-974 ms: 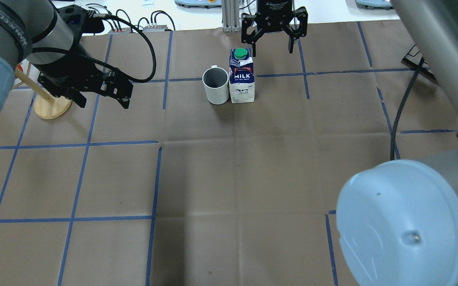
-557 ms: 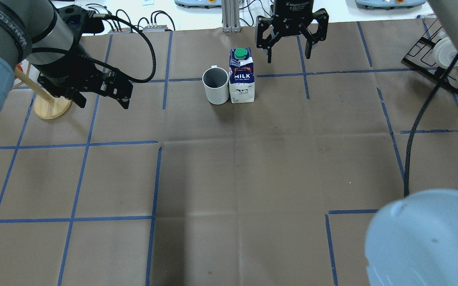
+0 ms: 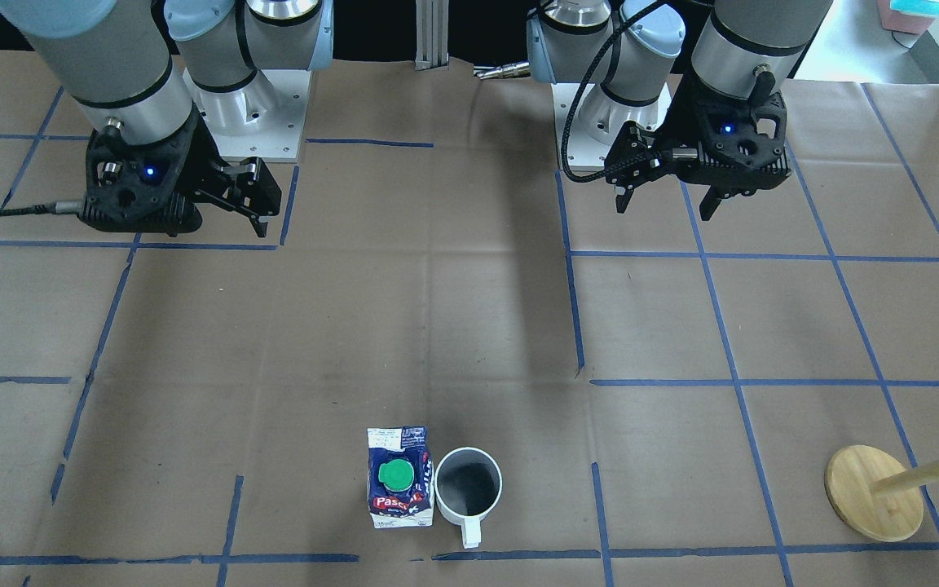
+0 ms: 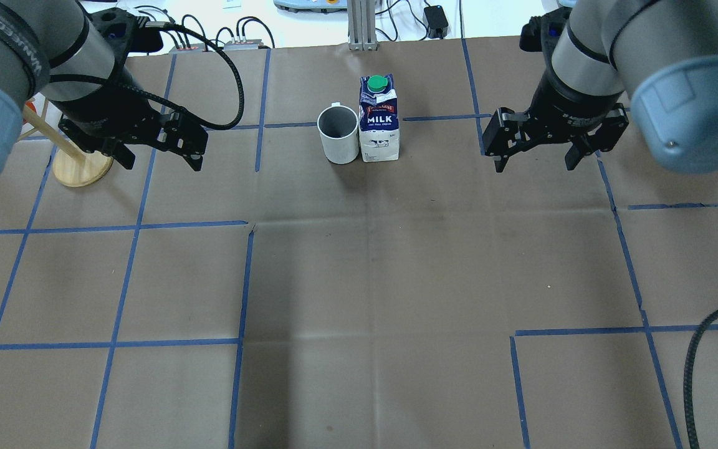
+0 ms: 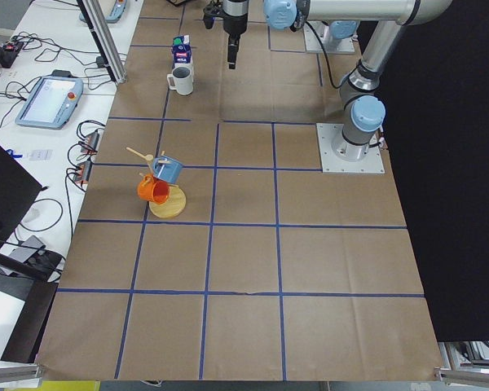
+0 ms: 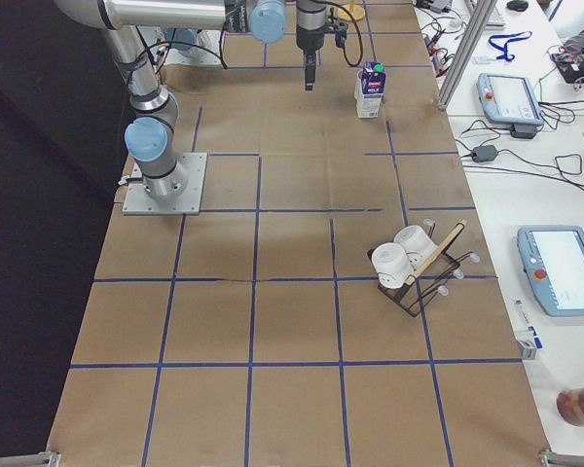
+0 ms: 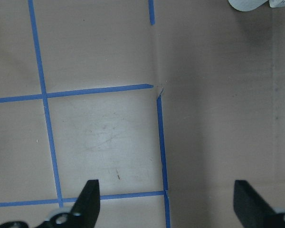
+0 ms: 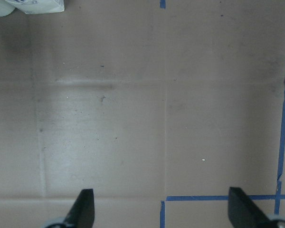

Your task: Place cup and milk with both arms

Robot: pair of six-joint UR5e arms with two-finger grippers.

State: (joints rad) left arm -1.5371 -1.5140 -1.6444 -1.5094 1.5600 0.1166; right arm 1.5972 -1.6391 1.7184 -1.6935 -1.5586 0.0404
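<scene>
cup (image 4: 338, 134) just beside milk (image 4: 378, 118), at table (image 4: 396, 280) far edge | left jaws, right jaws spread, well aside

The wrist views' top edges cut off most of the cup (image 7: 247, 4) and the milk (image 8: 40, 5).

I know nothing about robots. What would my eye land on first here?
A blue-and-white milk carton and a white cup stand side by side near the far edge of the table. To either side of them hang the left end effector and the right end effector, both open and empty.
</scene>
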